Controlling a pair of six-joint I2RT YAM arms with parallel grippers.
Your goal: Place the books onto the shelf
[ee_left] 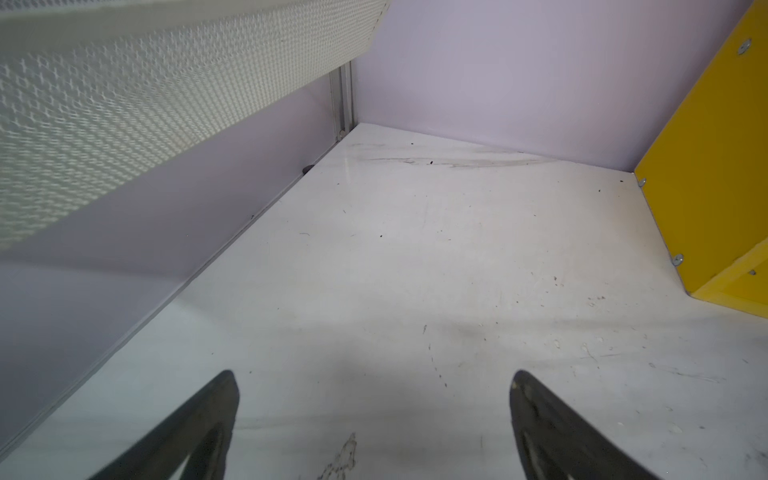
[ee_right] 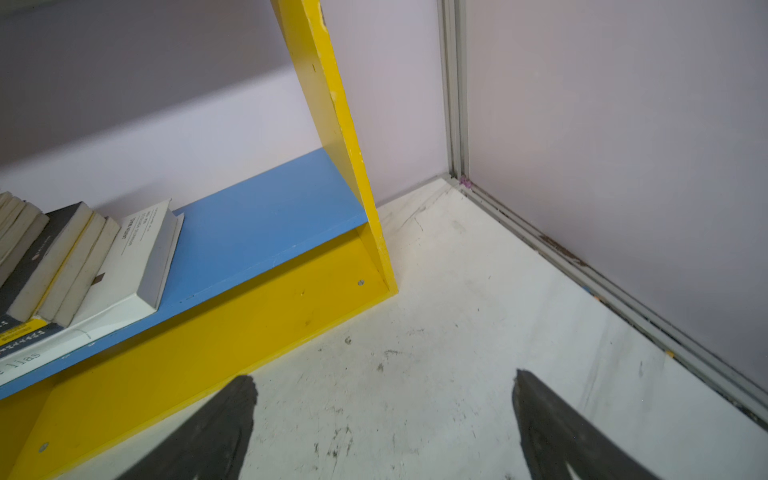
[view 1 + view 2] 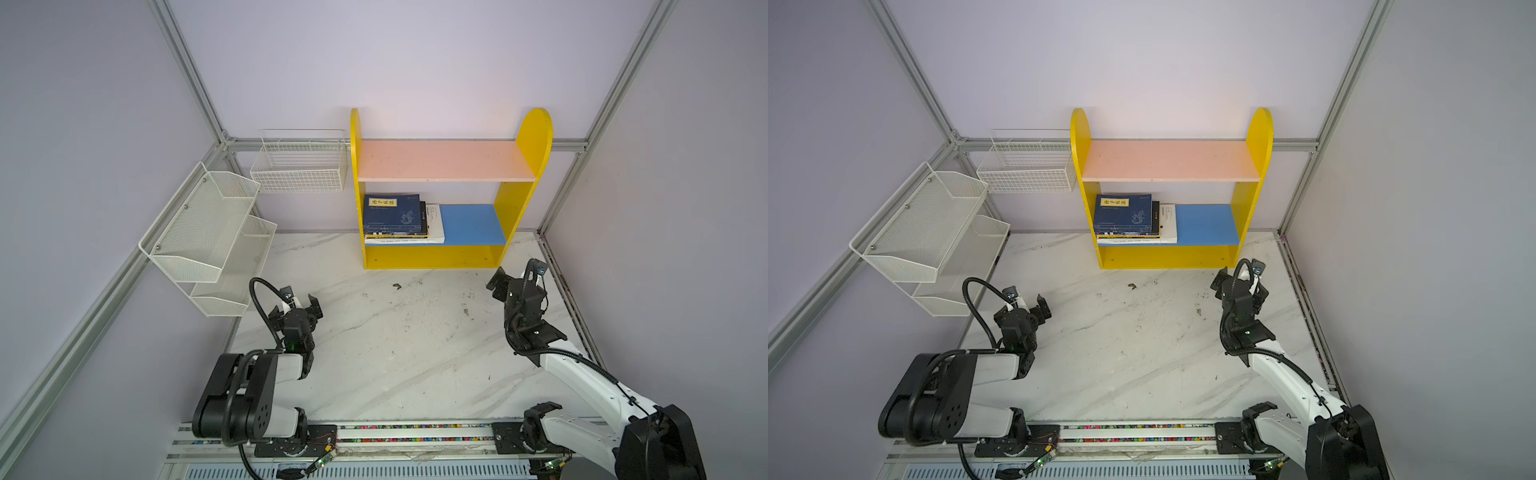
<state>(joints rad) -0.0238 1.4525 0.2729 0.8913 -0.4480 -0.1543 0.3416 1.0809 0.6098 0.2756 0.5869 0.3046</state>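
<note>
The books (image 3: pixel 395 216) lie stacked flat at the left end of the blue lower board of the shelf (image 3: pixel 432 257). The left pincer (image 1: pixel 374 382) and right pincer (image 2: pixel 384 382) are spread and empty over the bench (image 3: pixel 395 353), the right one near the shelf's right end.

Glossy painted wooden shelf (image 3: pixel 524 199), paper books (image 3: pixel 392 216), scuffed marble-look tabletop (image 3: pixel 395 353).
</note>
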